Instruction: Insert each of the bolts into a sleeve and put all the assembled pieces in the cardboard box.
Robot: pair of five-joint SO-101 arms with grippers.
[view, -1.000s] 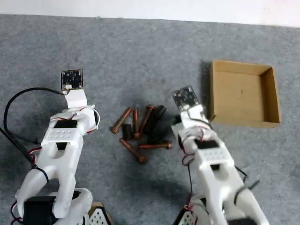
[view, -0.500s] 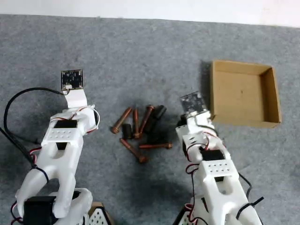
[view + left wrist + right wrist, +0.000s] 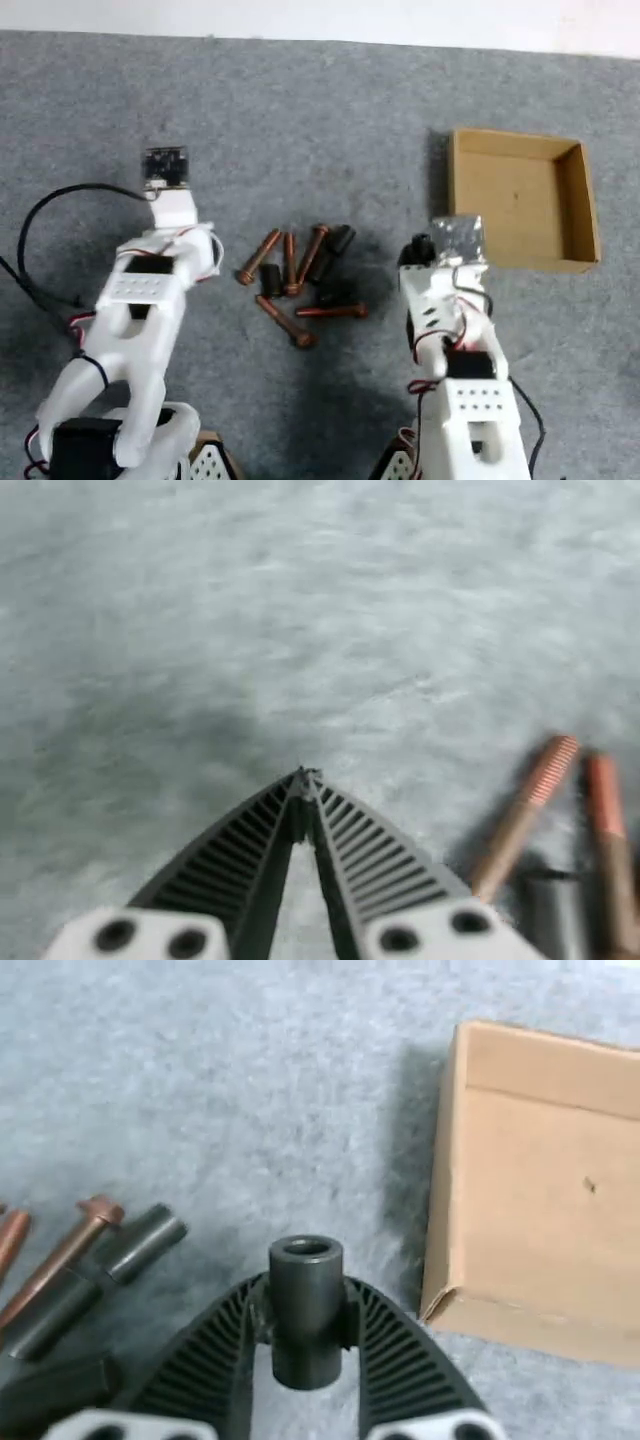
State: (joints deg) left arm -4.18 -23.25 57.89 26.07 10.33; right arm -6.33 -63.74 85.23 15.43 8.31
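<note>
Several copper bolts [image 3: 290, 262] and black sleeves [image 3: 330, 255] lie in a loose pile at the table's middle. My right gripper [image 3: 305, 1295] is shut on a black sleeve [image 3: 305, 1272], held upright with its open end up, between the pile and the cardboard box [image 3: 540, 1190]. From above, that sleeve [image 3: 420, 247] shows just left of the right wrist, near the box [image 3: 520, 200], which is empty. My left gripper [image 3: 303, 778] is shut with nothing in it, over bare carpet left of the pile; two bolts [image 3: 525, 815] lie close beside it.
Grey carpet covers the whole table. The left arm [image 3: 150, 285] stands left of the pile, the right arm [image 3: 450, 320] right of it. A black cable [image 3: 40, 215] loops at the far left. Open carpet lies beyond the pile and the box.
The right arm has drawn back from the pile toward the box, taking a black sleeve with it. The left arm has shifted slightly toward the pile.
</note>
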